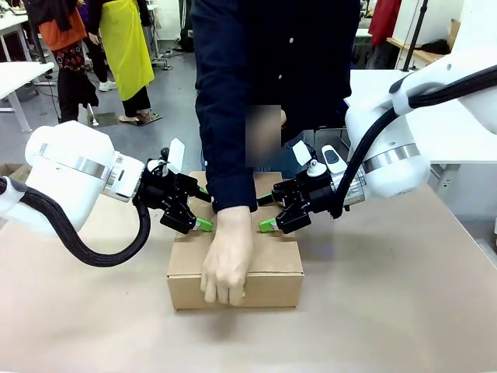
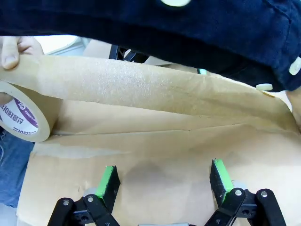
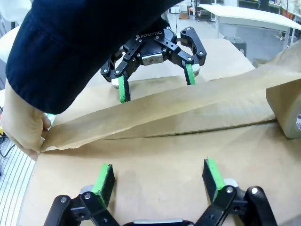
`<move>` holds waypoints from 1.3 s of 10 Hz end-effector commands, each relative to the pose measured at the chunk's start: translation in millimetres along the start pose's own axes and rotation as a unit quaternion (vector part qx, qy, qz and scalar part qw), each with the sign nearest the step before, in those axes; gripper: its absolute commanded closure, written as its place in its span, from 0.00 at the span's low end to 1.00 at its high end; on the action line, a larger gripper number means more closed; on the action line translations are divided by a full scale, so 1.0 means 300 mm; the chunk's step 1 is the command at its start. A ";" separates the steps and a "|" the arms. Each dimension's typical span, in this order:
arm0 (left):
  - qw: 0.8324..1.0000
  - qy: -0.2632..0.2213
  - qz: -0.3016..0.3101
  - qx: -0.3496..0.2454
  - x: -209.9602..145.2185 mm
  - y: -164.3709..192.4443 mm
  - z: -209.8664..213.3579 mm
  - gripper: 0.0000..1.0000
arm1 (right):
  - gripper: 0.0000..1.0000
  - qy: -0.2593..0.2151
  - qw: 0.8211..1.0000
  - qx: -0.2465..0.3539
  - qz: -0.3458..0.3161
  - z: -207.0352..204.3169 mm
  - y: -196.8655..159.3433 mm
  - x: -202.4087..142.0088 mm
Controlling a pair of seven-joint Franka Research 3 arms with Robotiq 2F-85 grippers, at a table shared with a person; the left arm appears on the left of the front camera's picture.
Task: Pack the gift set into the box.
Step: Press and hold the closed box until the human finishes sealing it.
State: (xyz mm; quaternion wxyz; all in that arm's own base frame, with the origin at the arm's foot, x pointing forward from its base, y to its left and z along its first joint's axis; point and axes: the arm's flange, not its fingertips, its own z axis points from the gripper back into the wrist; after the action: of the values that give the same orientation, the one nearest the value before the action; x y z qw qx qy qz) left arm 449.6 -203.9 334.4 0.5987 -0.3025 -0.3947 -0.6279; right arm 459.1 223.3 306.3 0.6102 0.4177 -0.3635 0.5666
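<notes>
The brown cardboard box stands in the middle of the table with its top flaps folded down. The gift set is hidden. My left gripper is open, its green pads over the box's left top. My right gripper is open over the right top, fingertips spread above the flap. The left gripper faces it across the box. A person's hand holds down one end of a strip of brown tape at the box's front edge.
The person leans over the box from the far side, a dark sleeve between my grippers. The other hand holds the tape roll, with the strip stretched across the seam. Brown paper covers the table.
</notes>
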 end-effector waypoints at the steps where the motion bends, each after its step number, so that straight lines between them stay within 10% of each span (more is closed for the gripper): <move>1: 1.000 0.002 0.002 -0.002 -0.005 -0.006 -0.009 0.00 | 0.00 0.004 1.000 0.000 0.000 -0.003 0.000 -0.007; 13: 1.000 0.002 0.002 -0.002 -0.005 -0.006 -0.009 0.00 | 0.00 0.004 1.000 0.000 0.000 -0.003 0.000 -0.007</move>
State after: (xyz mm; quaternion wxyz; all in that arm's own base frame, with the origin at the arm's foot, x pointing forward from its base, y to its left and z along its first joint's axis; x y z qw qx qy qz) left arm 449.6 -204.0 334.4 0.5987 -0.3025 -0.3947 -0.6280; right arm 459.2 223.3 306.3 0.6102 0.4177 -0.3635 0.5666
